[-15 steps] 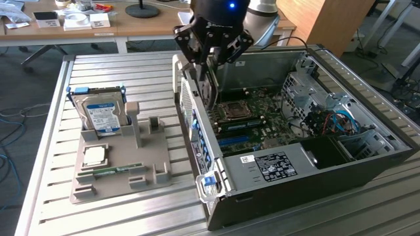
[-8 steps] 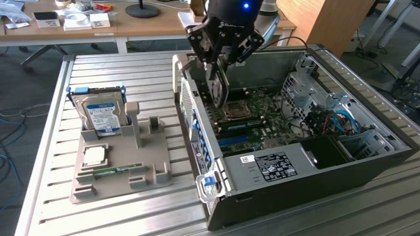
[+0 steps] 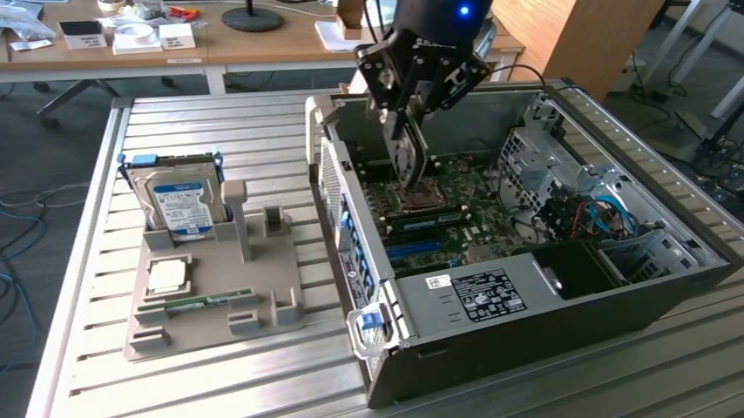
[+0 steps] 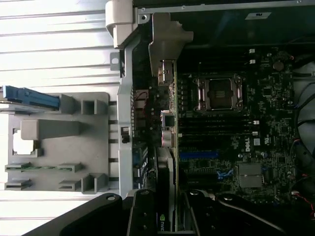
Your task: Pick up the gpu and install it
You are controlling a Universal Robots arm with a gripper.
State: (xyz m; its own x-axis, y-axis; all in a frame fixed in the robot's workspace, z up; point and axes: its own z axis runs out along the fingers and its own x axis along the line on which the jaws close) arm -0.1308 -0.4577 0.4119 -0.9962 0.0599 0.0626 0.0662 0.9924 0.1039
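Observation:
My gripper [image 3: 405, 131] hangs over the open computer case [image 3: 511, 305], shut on the gpu [image 3: 409, 165]. The gpu is a thin dark card held on edge, and its lower end is well above the motherboard [image 3: 465, 213] near the rear wall of the case. In the wrist view the gpu [image 4: 166, 123] shows edge-on between my gripper's [image 4: 167, 219] dark fingers [image 4: 142, 216], with its pale metal bracket [image 4: 165, 39] at the far end, beside the case's rear wall. The card touches no slot.
On the slatted metal table [image 3: 233, 122], at the exterior view's left, a grey fixture [image 3: 209, 287] holds an upright silver hard drive [image 3: 180, 205], a square chip [image 3: 169, 277] and a green memory stick [image 3: 209, 302]. Inside the case are the processor socket [image 4: 219, 93], drive cages [image 3: 546, 157] and cables [image 3: 593, 213].

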